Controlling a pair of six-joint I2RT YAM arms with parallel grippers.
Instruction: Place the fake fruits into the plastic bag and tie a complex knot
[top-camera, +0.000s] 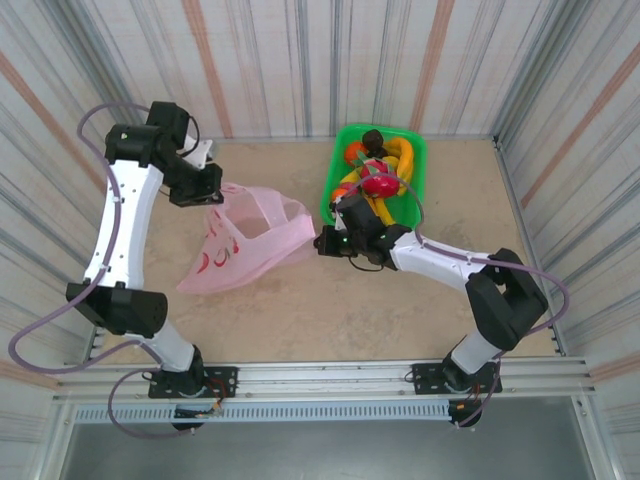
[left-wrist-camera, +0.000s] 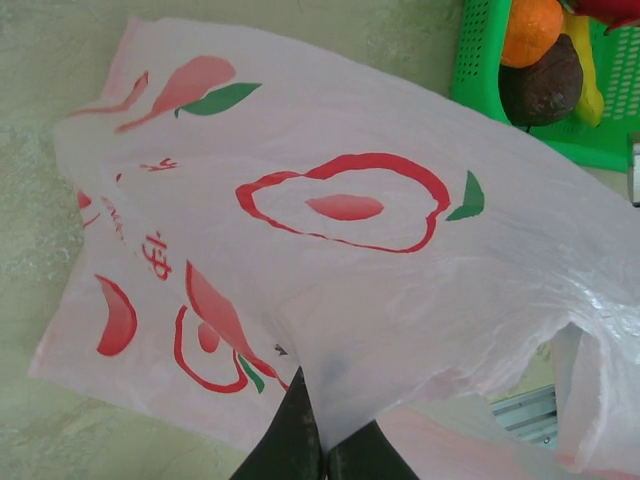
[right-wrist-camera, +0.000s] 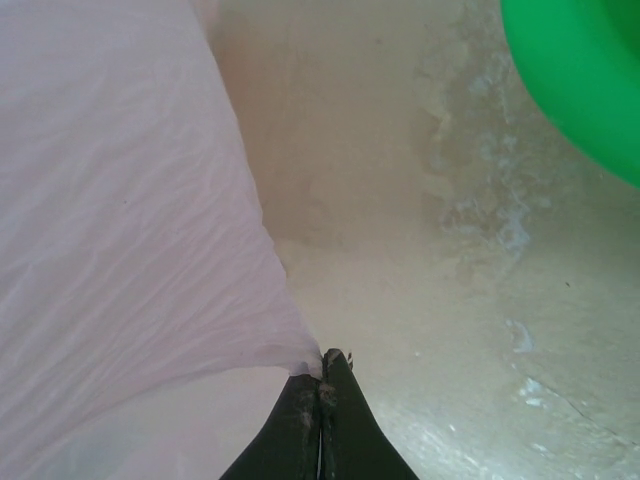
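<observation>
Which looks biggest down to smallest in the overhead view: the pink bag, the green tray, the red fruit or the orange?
1. pink bag, held up by both claws.
2. green tray, a little smaller.
3. red fruit and orange: both far smaller. The orange is partly hidden, so I won't rank these two.

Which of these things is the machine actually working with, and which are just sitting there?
Part of the job:
- plastic bag, pinched by the left claw and the right claw
- fake fruits, not yet bagged

Just there:
- green tray holding the fruits
- table
- striped walls
</observation>
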